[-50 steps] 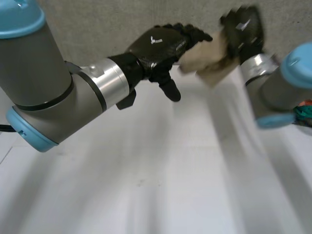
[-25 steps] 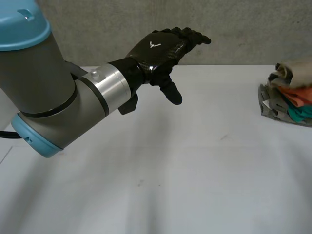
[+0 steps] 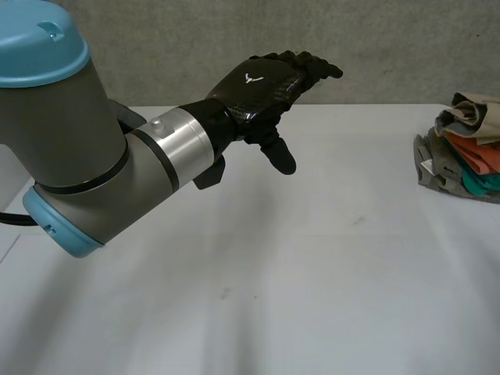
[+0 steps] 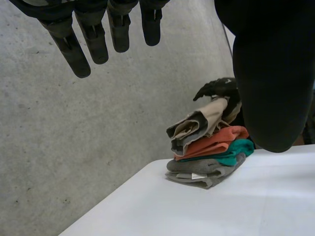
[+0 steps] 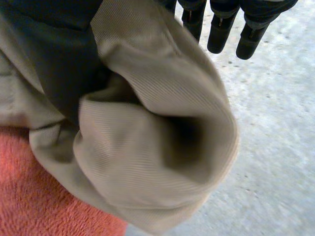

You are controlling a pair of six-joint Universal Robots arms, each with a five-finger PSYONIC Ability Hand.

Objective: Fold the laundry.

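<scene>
four cloths sit stacked in a pile [image 3: 457, 160] near the right edge of the white table [image 3: 273, 273]: a grey cloth [image 3: 436, 168] at the bottom, a teal cloth [image 3: 480, 182] on it, an orange cloth [image 3: 478, 153] above that, and a beige cloth [image 3: 473, 109] on top. the beige cloth is loosely bunched, with a rolled, gaping fold, not flat like the ones under it.

the right hand [image 4: 219, 88] is at the top of the pile, on the far side of the beige cloth and touching it. in the right wrist view that cloth bulges up against the palm, with the orange cloth just beneath; whether the hand grips the cloth or merely rests against it, i cannot tell.

the left hand [image 3: 269, 84] hangs in the air above the table, well apart from the pile, towards the grey wall [image 3: 391, 47]. its fingers [image 4: 78, 46] are stretched out straight, the thumb juts down away from them, and it holds nothing. the left arm [image 3: 94, 180] reaches across the near left of the table.
</scene>
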